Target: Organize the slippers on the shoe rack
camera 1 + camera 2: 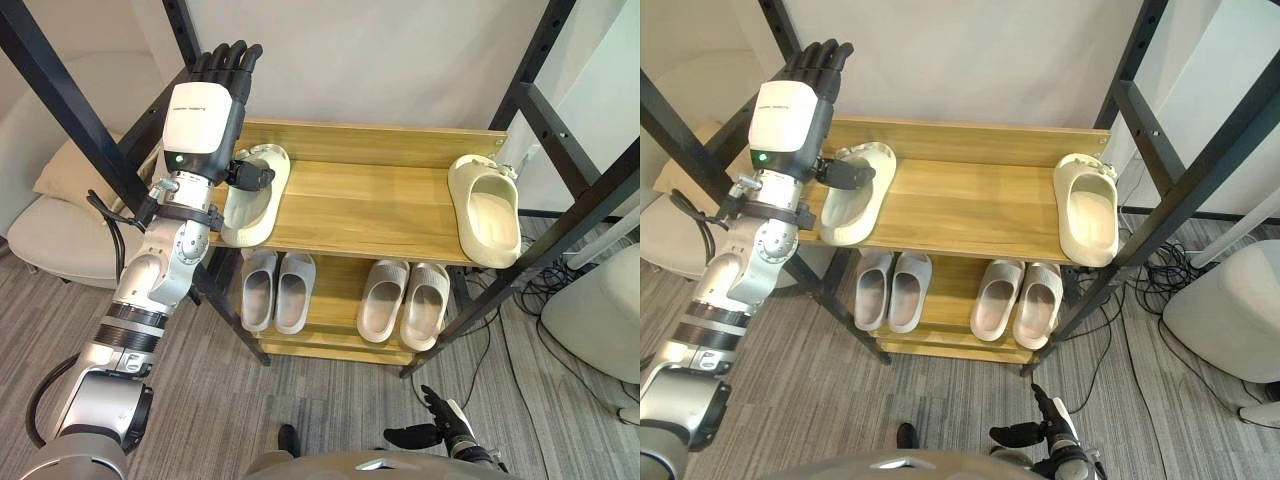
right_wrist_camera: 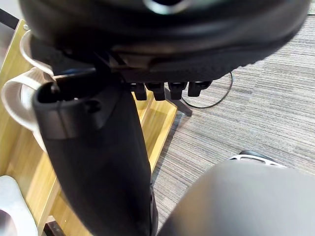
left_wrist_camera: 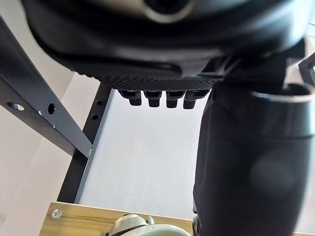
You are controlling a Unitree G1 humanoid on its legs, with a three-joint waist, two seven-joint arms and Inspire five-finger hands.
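Left eye view: left hand (image 1: 205, 115) is being held upright over the rack (image 1: 360, 205) top's left end, fingers (image 1: 228, 58) straight and together, above the slipper (image 1: 255, 205) lying under its thumb (image 1: 255, 176); right hand (image 1: 440, 428) low, fingers loose.

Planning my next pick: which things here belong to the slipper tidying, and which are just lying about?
Job: rack; left cream slipper; right cream slipper; grey pair; beige pair; left hand, open by the left slipper; right hand, open, low.

Lying about: cushion; floor cables.
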